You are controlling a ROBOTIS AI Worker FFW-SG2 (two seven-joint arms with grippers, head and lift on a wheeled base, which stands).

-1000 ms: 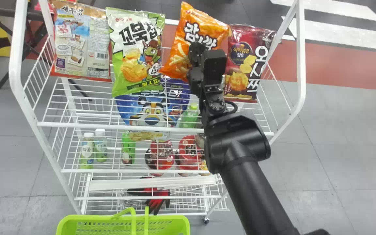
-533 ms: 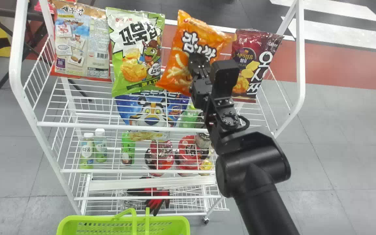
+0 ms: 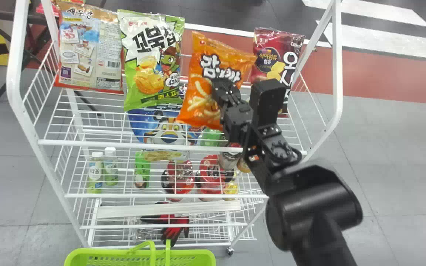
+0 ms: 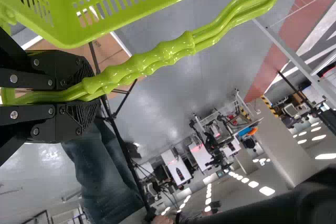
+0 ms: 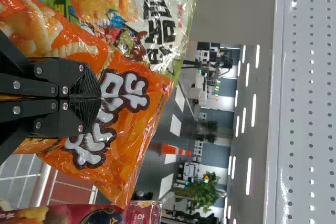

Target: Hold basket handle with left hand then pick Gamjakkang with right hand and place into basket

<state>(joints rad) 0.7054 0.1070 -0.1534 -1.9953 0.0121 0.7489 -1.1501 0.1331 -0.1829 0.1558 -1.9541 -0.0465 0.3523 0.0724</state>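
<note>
In the head view my right gripper (image 3: 225,87) is at the front of the orange Gamjakkang bag (image 3: 198,83), which hangs tilted above the rack's upper shelf. From the right wrist, the gripper (image 5: 100,98) is shut on the face of the Gamjakkang bag (image 5: 134,129), whose film is pinched out of sight between the fingertips. The green basket (image 3: 124,252) stands at the head view's bottom edge, its handle raised. My left gripper (image 4: 86,96) is shut on the basket handle (image 4: 152,59), beside the basket wall (image 4: 126,22).
A green snack bag (image 3: 152,81) is left of the Gamjakkang, a dark red bag (image 3: 268,55) to its right, and a beige bag (image 3: 89,51) farther left. The white wire rack (image 3: 124,145) holds bottles and cups on its lower shelves. Its front rail crosses below the bags.
My right arm has drawn back down and to the right. The Gamjakkang has come down along with the gripper, away from its earlier place beside the dark red bag.
</note>
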